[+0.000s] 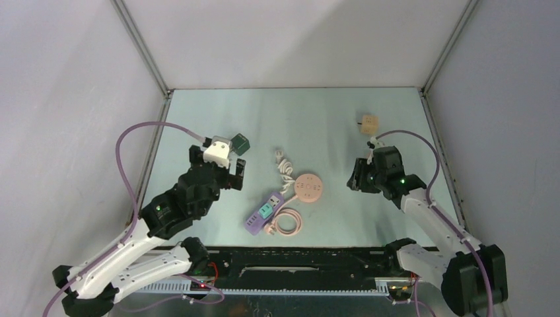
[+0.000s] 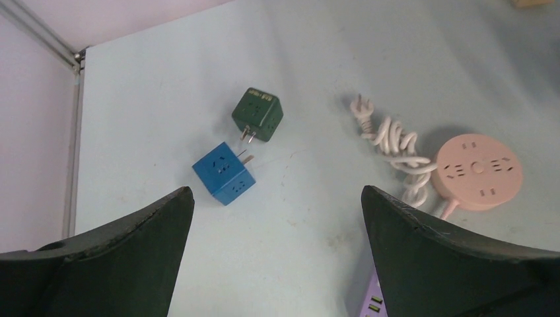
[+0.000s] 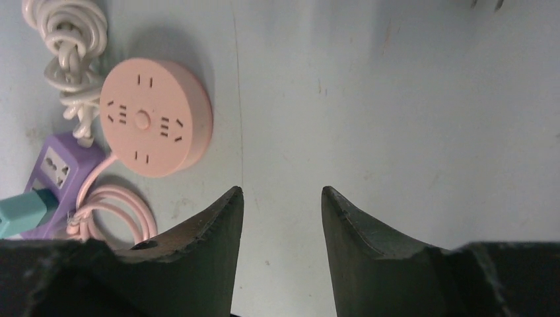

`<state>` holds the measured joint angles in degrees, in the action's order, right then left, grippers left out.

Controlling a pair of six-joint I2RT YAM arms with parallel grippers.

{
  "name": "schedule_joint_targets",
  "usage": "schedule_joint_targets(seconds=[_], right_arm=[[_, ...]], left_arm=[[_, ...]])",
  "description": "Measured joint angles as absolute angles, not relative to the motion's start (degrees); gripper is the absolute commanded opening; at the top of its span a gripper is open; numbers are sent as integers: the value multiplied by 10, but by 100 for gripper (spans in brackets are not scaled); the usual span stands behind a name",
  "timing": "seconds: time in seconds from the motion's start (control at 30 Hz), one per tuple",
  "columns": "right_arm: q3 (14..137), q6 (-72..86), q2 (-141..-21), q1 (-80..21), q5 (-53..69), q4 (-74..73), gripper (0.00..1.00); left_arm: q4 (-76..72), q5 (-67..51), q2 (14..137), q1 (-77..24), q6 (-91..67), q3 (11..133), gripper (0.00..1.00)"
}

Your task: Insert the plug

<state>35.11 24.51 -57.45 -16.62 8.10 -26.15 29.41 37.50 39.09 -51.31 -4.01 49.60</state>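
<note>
Over on the left side of the surface (image 1: 317, 119), the left claw (image 2: 275, 198) hangs wide open above the green cube adapter (image 2: 257, 114). Its two metal prongs (image 2: 248, 134) point at the blue cube adapter (image 2: 223, 173) just beside it, so my guess is that's the plug. I'd come down square on the green cube's flat sides, since smooth hard plastic slips, and keep the prongs level with the blue one's slots. Meanwhile the right claw (image 3: 280, 195) is partly apart and holding nothing, near the round pink socket hub (image 3: 155, 115) and the knotted white cord (image 3: 66, 39).
</note>
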Motion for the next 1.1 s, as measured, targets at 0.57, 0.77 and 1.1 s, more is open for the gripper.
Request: schedule_joint_targets(seconds=[0.57,0.77,1.1], right_arm=[[695,168,-964,-88,-68,-305,96],[869,149,-1108,-58,-94,-351,99],[1142,147,-1279,-21,-81,-425,89]], left_arm=[[346,342,407,-455,-62,495,100],[351,341,408,-455,-62,495,100],[353,325,413,-444,-62,495,100]])
